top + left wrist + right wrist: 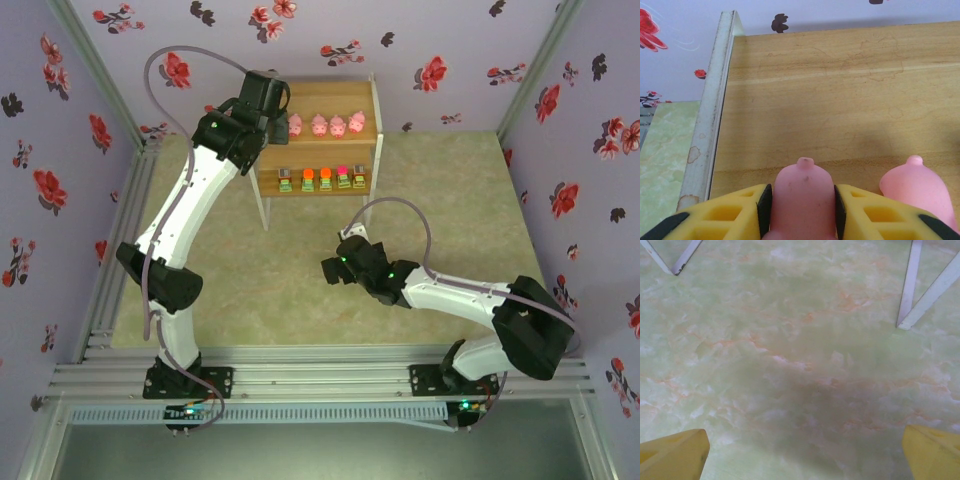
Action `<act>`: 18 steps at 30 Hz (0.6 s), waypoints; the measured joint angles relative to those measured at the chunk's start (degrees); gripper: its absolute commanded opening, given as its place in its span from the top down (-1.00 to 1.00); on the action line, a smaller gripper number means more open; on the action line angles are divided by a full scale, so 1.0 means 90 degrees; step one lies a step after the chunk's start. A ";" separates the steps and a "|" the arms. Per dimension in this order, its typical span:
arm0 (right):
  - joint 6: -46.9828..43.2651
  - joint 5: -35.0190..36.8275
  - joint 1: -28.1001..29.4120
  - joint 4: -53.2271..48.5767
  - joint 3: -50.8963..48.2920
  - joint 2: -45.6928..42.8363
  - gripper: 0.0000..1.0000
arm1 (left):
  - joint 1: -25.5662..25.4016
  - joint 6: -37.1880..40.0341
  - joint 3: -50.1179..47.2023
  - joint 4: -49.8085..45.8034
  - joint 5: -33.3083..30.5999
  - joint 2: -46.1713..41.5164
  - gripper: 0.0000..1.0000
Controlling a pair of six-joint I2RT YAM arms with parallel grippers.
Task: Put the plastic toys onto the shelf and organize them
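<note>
Pig: pinched upright in your left gripper, at the left end of the shelf's top board, next pig just to its right. Set-down likely lies straight below. Right gripper: fingers spread, over the table, farther from the shelf.

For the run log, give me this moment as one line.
left tool: shut on rounded pink plastic pig at wooden shelf top | right tool: open, empty, above green mat | lower tier: five blocky toys
</note>
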 measured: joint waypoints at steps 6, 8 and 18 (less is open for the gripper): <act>0.0000 0.0000 0.0000 -0.0007 0.0000 0.0000 -0.99 | 0.0000 0.0000 0.0000 0.0007 0.0005 0.0000 0.16; 0.0000 0.0000 0.0000 -0.0010 0.0000 0.0000 -0.99 | 0.0000 0.0000 0.0000 0.0007 0.0015 0.0000 0.15; 0.0000 0.0000 0.0000 -0.0010 0.0000 0.0000 -0.99 | 0.0000 0.0000 0.0000 0.0010 0.0017 0.0000 0.15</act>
